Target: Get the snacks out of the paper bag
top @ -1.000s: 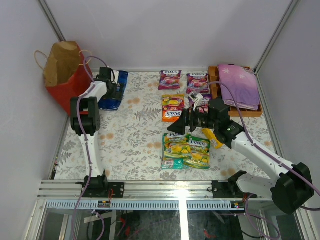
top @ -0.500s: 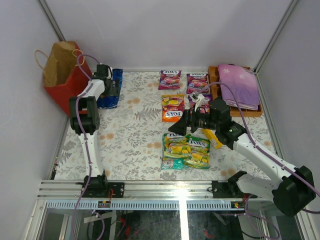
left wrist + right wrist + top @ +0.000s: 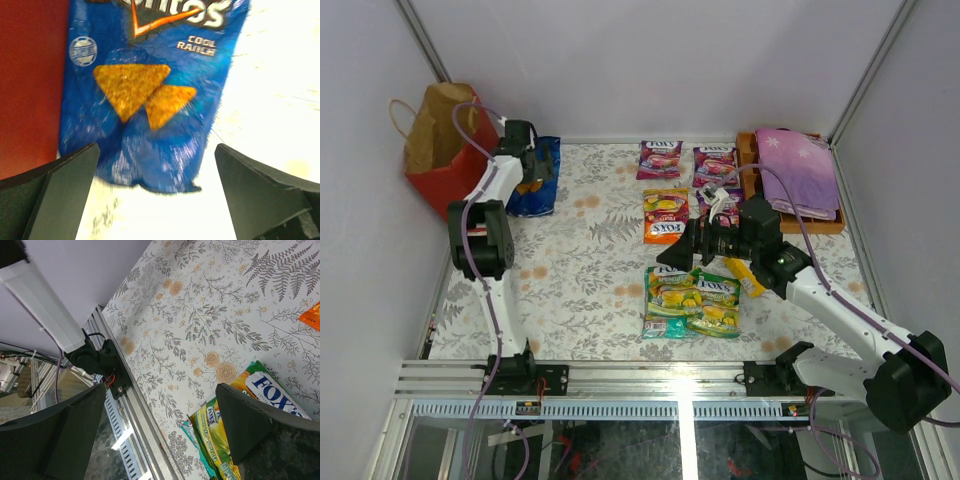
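The left fingers point(image 3: 65, 195) stood wide open over the blue Doritos bag point(image 3: 150, 100), which lay on the table point(image 3: 590, 270) just beside the red paper bag point(image 3: 445, 150). The right fingers point(image 3: 255, 425) were spread apart too, holding nothing, near the green-yellow Fox's pouches point(image 3: 695, 300).

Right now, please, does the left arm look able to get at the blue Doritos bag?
Probably yes: the left gripper is open directly over the Doritos bag, which lies on the table beside the red paper bag, nothing covering it.
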Robot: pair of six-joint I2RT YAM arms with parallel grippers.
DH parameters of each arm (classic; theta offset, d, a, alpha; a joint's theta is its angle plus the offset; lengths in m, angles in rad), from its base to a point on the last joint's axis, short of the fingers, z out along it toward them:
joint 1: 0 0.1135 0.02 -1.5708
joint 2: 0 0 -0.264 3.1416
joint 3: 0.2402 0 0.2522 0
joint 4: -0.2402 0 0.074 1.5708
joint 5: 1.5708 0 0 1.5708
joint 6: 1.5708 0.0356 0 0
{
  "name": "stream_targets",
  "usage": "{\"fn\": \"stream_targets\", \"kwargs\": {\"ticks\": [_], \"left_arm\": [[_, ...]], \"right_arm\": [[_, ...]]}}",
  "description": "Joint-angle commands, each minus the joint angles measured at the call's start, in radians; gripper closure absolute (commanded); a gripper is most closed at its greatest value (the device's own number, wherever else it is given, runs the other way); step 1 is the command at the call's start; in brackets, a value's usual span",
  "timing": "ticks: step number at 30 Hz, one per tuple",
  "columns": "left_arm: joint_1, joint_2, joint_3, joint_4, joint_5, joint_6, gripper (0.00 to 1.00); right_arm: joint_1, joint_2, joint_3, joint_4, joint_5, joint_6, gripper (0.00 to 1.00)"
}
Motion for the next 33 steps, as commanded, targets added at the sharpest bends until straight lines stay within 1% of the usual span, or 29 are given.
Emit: {"fn": "stream_targets", "kwargs": {"ticks": [1,2,3,4,5,6,7,8,10,12,14,17,21,24,29,31,33], "left_arm": [[-0.04,-0.333,-0.097,0.061,0.012,-0.156,0.0],[-0.052,-0.401,-0.146,0.057,0.012,-0.202,0.0],[-0.066,-0.47,-0.205,0.051,0.009,-0.325,0.0],[-0.079,-0.539,-0.278,0.057,0.035,-0.425,0.0],[-0.09,-0.608,-0.408,0.094,0.121,-0.507,0.0],[-0.108,-0.667,-0.527,0.172,0.244,-0.553,0.0],[-0.137,-0.717,-0.629,0.251,0.374,-0.583,0.0],[-0.192,-0.763,-0.715,0.312,0.491,-0.606,0.0],[-0.313,-0.795,-0.833,0.375,0.572,-0.618,0.0],[-0.443,-0.801,-0.902,0.398,0.589,-0.611,0.0],[-0.546,-0.804,-0.977,0.465,0.607,-0.64,0.0],[-0.625,-0.794,-1.078,0.63,0.656,-0.707,0.05],[-0.639,-0.778,-1.155,0.764,0.684,-0.744,0.12],[-0.639,-0.753,-1.225,0.916,0.729,-0.803,0.16],[-0.639,-0.649,-1.309,1.212,0.825,-0.931,0.28],[-0.64,-0.604,-1.316,1.242,0.828,-0.941,0.32],[-0.641,-0.582,-1.32,1.25,0.816,-0.936,0.33]], "right_arm": [[-0.002,-0.001,0.031,-0.007,-0.001,-0.02,0.01],[-0.002,-0.006,0.032,-0.009,0.007,-0.022,0.01],[-0.002,-0.013,0.031,-0.01,0.024,-0.022,0.01],[-0.002,-0.019,0.029,-0.012,0.039,-0.02,0.01],[-0.002,-0.026,0.025,-0.015,0.052,-0.017,0.0],[-0.003,-0.034,0.021,-0.012,0.064,-0.016,0.0],[-0.003,-0.042,0.015,-0.013,0.074,-0.013,0.0],[-0.004,-0.05,0.011,-0.019,0.086,-0.012,0.0],[-0.002,-0.076,0.005,-0.038,0.103,-0.019,0.0],[-0.003,-0.101,-0.004,-0.06,0.124,-0.024,0.0],[-0.002,-0.129,-0.018,-0.074,0.143,-0.023,0.0],[-0.003,-0.167,-0.043,-0.083,0.181,-0.022,0.01],[-0.002,-0.201,-0.071,-0.083,0.238,-0.016,0.0],[-0.004,-0.198,-0.079,-0.087,0.257,-0.014,0.01],[-0.002,-0.164,-0.084,-0.063,0.259,0.016,0.01],[-0.002,-0.148,-0.077,-0.056,0.25,0.026,0.01],[-0.001,-0.139,-0.071,-0.053,0.249,0.036,0.0]]}}
